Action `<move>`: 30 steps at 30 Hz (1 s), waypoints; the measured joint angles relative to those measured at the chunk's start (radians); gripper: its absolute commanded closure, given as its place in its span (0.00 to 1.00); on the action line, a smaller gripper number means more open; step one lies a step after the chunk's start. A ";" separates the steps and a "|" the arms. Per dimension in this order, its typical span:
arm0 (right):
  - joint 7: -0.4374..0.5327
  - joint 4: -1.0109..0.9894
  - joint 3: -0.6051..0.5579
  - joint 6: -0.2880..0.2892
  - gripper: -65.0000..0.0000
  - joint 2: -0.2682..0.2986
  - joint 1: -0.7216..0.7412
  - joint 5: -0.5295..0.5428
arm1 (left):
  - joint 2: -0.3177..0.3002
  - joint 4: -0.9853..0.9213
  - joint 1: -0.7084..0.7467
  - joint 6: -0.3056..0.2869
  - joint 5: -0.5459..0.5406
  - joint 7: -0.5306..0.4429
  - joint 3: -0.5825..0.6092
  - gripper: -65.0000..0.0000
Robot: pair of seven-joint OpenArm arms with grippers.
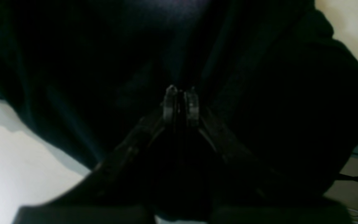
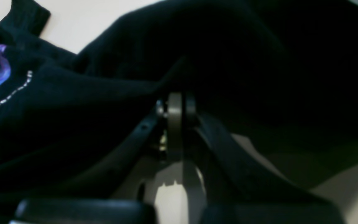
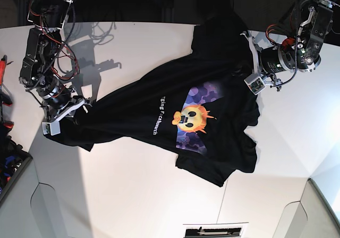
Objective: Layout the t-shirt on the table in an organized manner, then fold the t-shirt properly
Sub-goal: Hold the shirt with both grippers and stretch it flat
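The shirt lay spread but rumpled across the middle of the table, print side up, with its sun-face graphic on a purple patch and white lettering running beside it. It stretched on a slant between the two arms, one end drawn toward the right gripper at the base view's left edge and the other bunched up near the left gripper at the upper right. In the right wrist view the right gripper had its jaws pressed together with black cloth gathered at and over the tips, so it looked pinched on an edge of the shirt, though the dark fabric made the exact bite hard to read; the lettering and a corner of the purple patch showed at that view's left. In the left wrist view the left gripper also had its jaws nearly together, a thin dark layer between them, and the shirt hung over and around the tips, filling most of the view, so it appeared clamped on cloth there too. The table was white and smooth, with thin dark seam lines and angled cut-out corners along its near edge. Shadows of the right arm fell on the table's far left part. Beyond the far edge the background was dark, with a tangle of cables behind the right arm. Some red and blue items sat off the table's left side, too small to identify.
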 measured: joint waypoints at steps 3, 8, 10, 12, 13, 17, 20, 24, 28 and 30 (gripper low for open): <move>-0.024 0.000 0.000 0.000 1.00 0.005 0.000 0.000 | 0.000 0.000 -0.003 0.000 0.003 0.000 0.000 0.93; -0.145 0.093 0.005 -0.001 1.00 0.039 -0.032 0.096 | 0.001 0.000 -0.008 0.008 0.027 0.000 -0.009 0.93; -0.183 0.171 0.016 0.002 1.00 0.047 -0.070 0.124 | 0.001 -0.001 -0.008 0.008 0.030 0.001 -0.024 0.93; -0.223 0.256 0.029 0.000 1.00 0.046 -0.117 0.136 | 0.000 -0.002 -0.008 0.008 0.034 0.004 -0.039 0.93; -0.243 0.300 0.035 0.001 1.00 0.045 -0.143 0.140 | 0.000 -0.004 -0.011 0.009 0.037 0.008 -0.042 0.93; -0.300 0.458 0.077 0.000 1.00 0.042 -0.231 0.185 | -0.006 -0.005 -0.028 0.011 0.039 0.009 -0.045 0.93; -0.332 0.539 0.115 0.001 1.00 0.045 -0.296 0.223 | -0.014 -0.005 -0.053 0.011 0.037 0.011 -0.045 0.93; -0.351 0.573 0.143 0.004 1.00 0.044 -0.372 0.266 | -0.028 -0.012 -0.087 0.010 0.036 0.011 -0.045 0.93; -0.349 0.573 0.167 0.003 0.78 0.044 -0.386 0.274 | -0.030 -0.060 -0.145 0.011 0.040 0.010 -0.045 0.93; -0.325 0.573 0.186 -0.001 0.63 0.044 -0.386 0.275 | -0.030 -0.090 -0.168 0.011 0.043 0.008 -0.045 0.93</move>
